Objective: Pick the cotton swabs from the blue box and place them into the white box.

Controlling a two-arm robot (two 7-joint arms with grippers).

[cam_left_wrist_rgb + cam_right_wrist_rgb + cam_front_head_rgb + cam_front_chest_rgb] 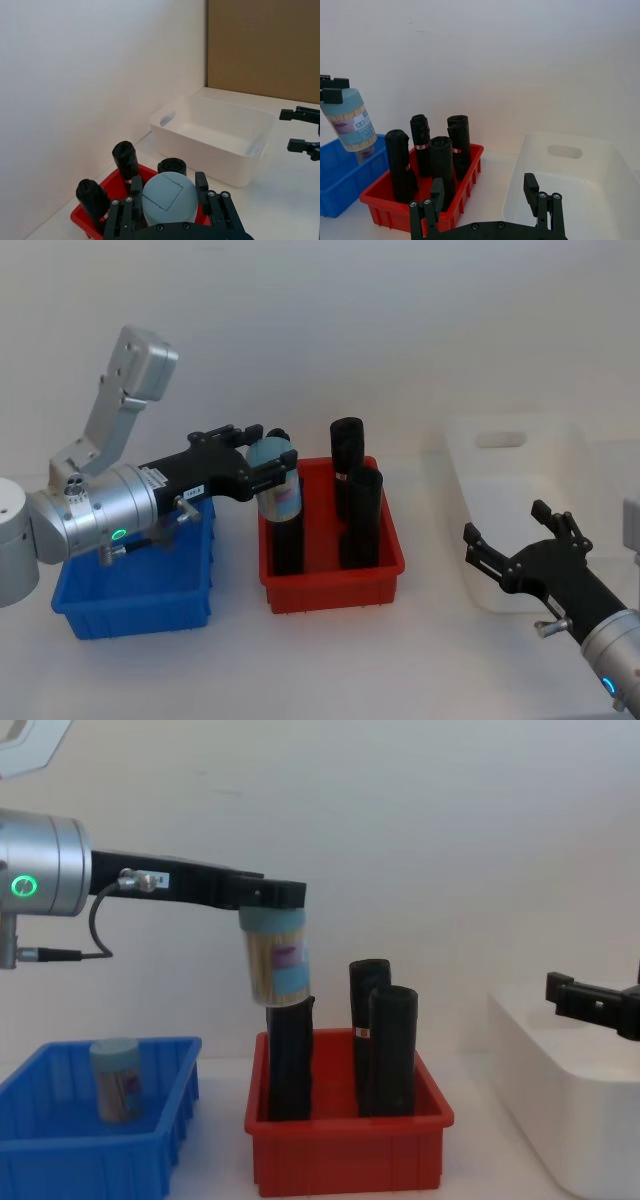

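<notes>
The left gripper (266, 456) is clamped around the lid end of a cotton swab jar (278, 488), a small clear cylinder with a pale blue-teal lid, tan sticks inside and a pinkish label. It carries the jar high, probably to clear the tall matte black cylinders (360, 515) standing in the red bin (330, 590) at the middle of the counter (330, 670). The jar hangs slightly tilted above that bin's left side, well apart from the white box (590, 150). A second jar (115, 1078) stands upright in the ribbed blue box (135, 615) toward the counter's left edge, so the job looks partway done. The glossy, round-edged white box waits toward the right edge. The right gripper (512, 533) hovers by its near end with fingers spread and empty, likely just parked.
</notes>
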